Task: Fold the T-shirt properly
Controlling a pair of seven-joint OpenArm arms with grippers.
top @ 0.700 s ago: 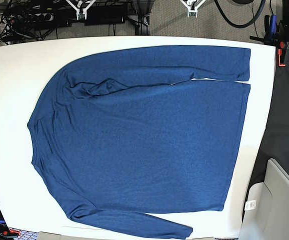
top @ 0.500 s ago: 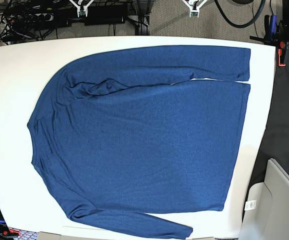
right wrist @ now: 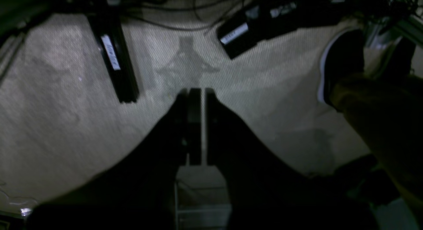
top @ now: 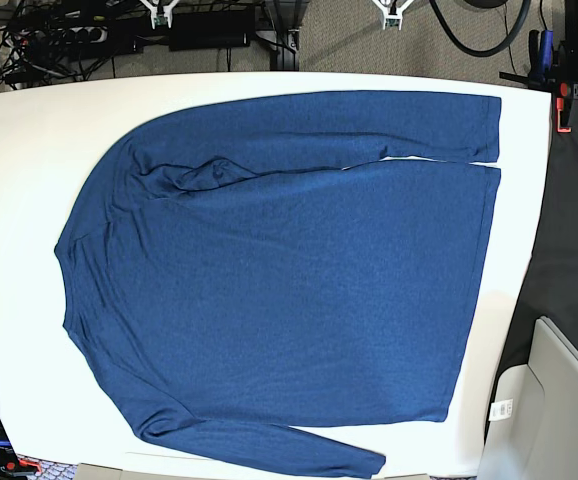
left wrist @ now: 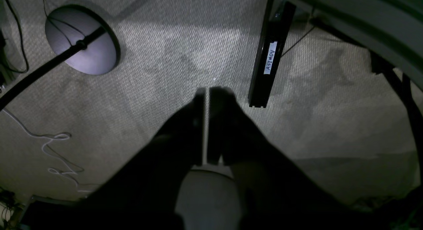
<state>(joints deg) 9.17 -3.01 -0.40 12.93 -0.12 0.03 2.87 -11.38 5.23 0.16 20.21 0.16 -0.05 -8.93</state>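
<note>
One readable text is found: "ASIMOV", written on a white label [left wrist: 270, 58] stuck lengthwise on a black bar [left wrist: 269, 51] that stands over the carpet in the left wrist view. In the right wrist view, white labels are seen on a similar black bar [right wrist: 114, 58] at the left and on a black box [right wrist: 251, 28] farther right, but their writing is too blurred to be read. No print is carried by the shirt [top: 289, 280].

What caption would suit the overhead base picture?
Dark blue T-shirt spread flat, unfolded, on the white table.
</note>
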